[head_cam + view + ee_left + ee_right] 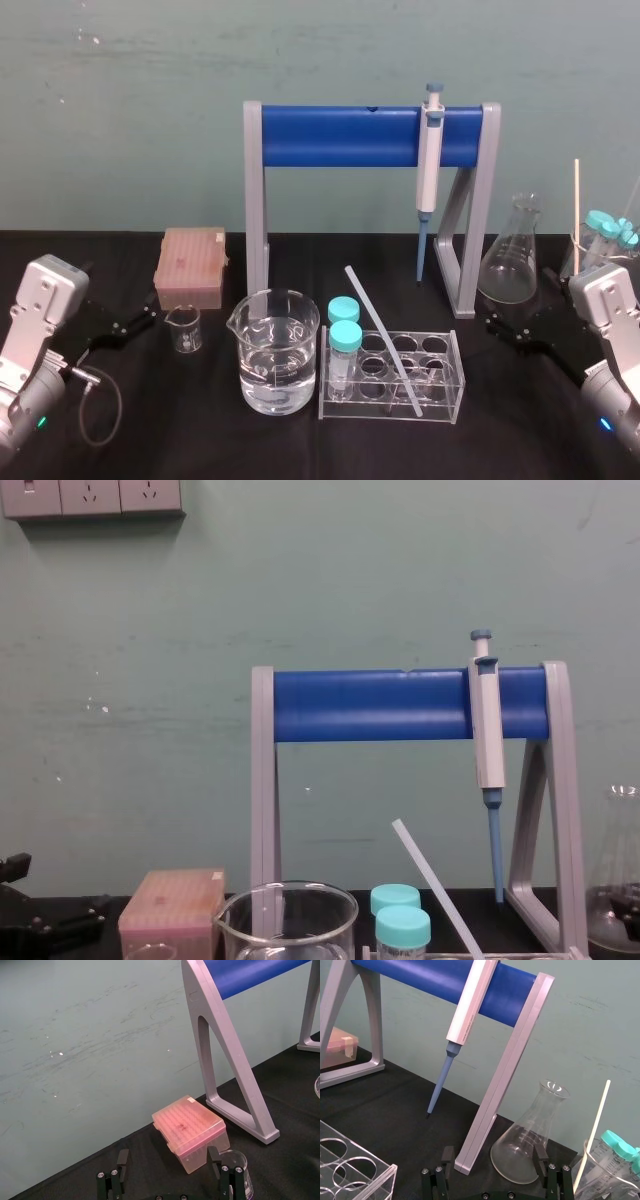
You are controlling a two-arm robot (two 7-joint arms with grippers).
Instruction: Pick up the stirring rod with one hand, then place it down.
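**Rod leaning in the rack, both pincers spread and apart from it**

The stirring rod (380, 335) stands tilted in the clear rack (455, 388) at the lower centre of the head view. Its long axis runs on a diagonal. The lower end sits among the rack's front right cells, and the upper end points to the upper left, above the two teal-capped tubes (344, 325). The chest view gives the same lean from the side: the rod climbs from the bottom edge toward the upper left, in front of the opening of the grey-and-blue stand (340, 137).

The left pincer (135, 322) rests low on the black worktop (200, 435) at the left of the head view, beside a small beaker (184, 328) and well apart from the rod. The left wrist view shows its fingers (120, 1172) spread wide, with a pink box (190, 1130) beyond them.

The right pincer (505, 328) lies at the right, near the flask (510, 260). The right wrist view shows its fingers (552, 1177) spread too, facing the flask, the hanging pipette (465, 1010) and a corner of the rack.

Neither pincer touches the rod.
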